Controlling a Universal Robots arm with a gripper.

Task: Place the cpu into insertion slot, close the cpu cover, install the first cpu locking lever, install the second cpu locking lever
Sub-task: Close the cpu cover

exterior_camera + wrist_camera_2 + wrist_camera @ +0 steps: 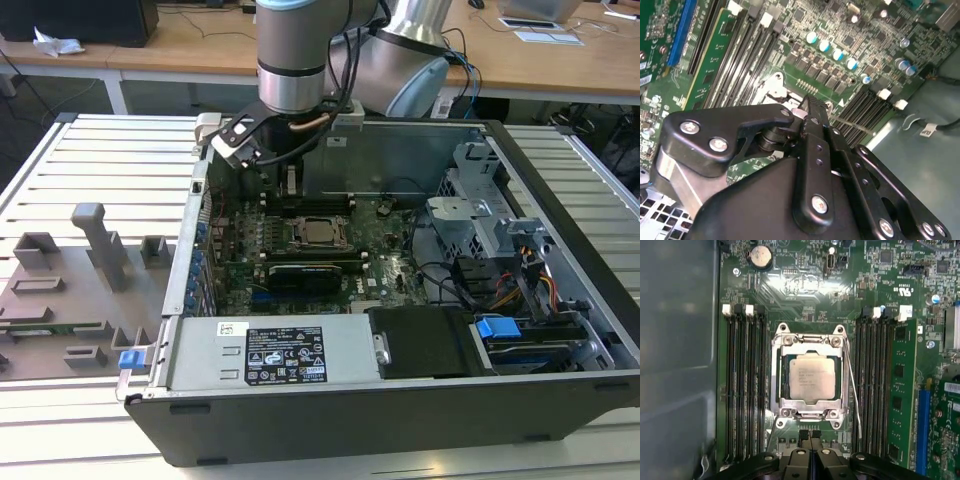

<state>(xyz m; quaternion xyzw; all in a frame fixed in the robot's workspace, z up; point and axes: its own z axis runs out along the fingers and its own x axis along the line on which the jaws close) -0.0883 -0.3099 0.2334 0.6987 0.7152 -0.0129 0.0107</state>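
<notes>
In the exterior view an open computer case [400,400] lies on the slatted counter [120,150], reaching its near edge, and a grey fixture plate [70,300] sits beside it towards the counter's edge on the exterior view's left. The arm [292,60] comes down into the case near its far wall, with the tool [288,185] hanging over the green motherboard [385,270], just beyond the cpu [318,233] and not touching it. In the second wrist view the tool [812,105] points down at the board beside a corner of the socket, and a thin wire locking lever [852,123] slants past its tip. In the first wrist view the cpu [812,379] lies flat in the insertion slot [785,390], and the cpu cover [775,385] lies down around it, the chip showing through its window. The locking lever [854,390] runs along one side of the socket, leaning out over the memory slots [872,390] (whether it is latched cannot be told). The tool [810,434] sits just off the socket's edge, its two fingers [804,436] pressed together with nothing between them.
</notes>
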